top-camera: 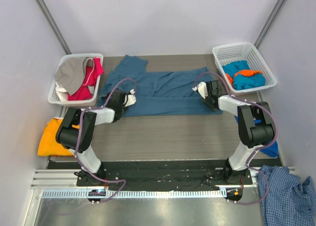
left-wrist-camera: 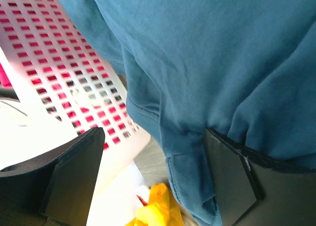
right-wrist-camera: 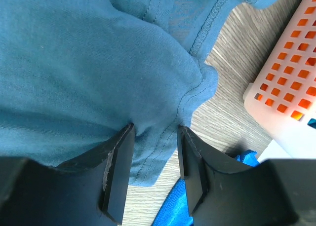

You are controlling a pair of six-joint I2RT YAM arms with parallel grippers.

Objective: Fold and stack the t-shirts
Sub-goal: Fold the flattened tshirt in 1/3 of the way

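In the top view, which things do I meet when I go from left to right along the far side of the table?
Left white basket → dark teal t-shirt → right white basket.

Bright, even light, soft shadows (wrist close-ups slightly blurred)

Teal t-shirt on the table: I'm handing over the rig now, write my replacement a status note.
Left gripper: fingers open beside the teal t-shirt, left edge, not gripping.
Right gripper: fingers part open on its right edge.
It lies spread across the table.
A grey shirt and a red shirt sit in the left basket; a turquoise shirt and an orange shirt in the right basket.
Done: no stack visible.
Left: fold this one, then the rest, and stack.
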